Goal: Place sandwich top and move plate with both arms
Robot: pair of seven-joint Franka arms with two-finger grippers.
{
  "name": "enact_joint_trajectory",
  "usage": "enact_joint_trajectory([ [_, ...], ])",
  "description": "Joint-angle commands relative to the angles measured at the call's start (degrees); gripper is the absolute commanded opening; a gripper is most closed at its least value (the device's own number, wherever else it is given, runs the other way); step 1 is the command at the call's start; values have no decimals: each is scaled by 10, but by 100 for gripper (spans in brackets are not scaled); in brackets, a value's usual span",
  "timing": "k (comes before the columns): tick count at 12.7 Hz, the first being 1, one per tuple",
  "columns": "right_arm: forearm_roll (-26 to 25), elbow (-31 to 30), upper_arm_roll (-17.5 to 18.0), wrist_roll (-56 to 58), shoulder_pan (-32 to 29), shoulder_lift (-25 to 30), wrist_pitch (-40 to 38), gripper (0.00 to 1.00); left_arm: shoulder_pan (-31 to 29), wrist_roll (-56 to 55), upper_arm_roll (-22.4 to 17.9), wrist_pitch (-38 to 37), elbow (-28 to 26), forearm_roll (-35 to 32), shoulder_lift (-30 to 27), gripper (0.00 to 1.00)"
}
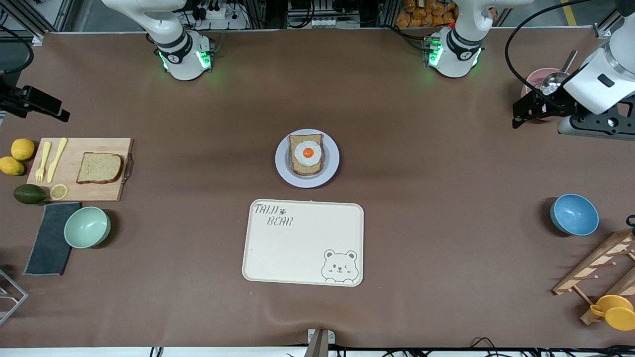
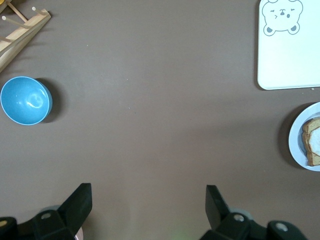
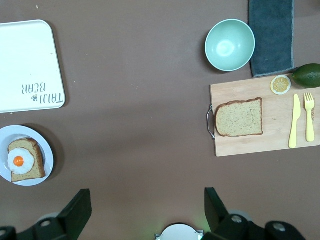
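Your sandwich top (image 1: 99, 168) lies on the board (image 1: 79, 169) (right arm's end), well apart from both grippers; right gripper (image 3: 145, 212) and left gripper (image 2: 147, 210) hang with fingers spread, holding nothing.

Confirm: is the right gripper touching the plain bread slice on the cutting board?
Apart. The right wrist view shows the right gripper open over bare table, with brown tabletop between its fingers and the sandwich top.

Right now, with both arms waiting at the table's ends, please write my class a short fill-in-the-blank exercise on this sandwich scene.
1. The sandwich top lies on a wooden ____ beside a yellow fork and knife.
2. The bread slice on the plate carries a fried ____.
3. The tray shows a drawing of a ____ in one corner.
4. Both the left gripper and the right gripper have their fingers ____.

Missing words: cutting board; egg; bear; open
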State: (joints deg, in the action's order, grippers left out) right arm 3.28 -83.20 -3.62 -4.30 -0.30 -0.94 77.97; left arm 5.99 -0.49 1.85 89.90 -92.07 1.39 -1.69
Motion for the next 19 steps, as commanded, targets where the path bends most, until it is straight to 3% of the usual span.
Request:
enact_joint_trajectory([
  [1,-6,0,2,4,-2,3,-5,100,-1,-13,2,4,-2,-6,-4,100],
  [15,-6,-10,-1,26,-8,-1,-14,100,2,-15,2,6,-3,-11,-3,100],
  [19,-7,-66,-46,43,-9,2,7,100,1,-15,2,6,-4,-11,-3,100],
])
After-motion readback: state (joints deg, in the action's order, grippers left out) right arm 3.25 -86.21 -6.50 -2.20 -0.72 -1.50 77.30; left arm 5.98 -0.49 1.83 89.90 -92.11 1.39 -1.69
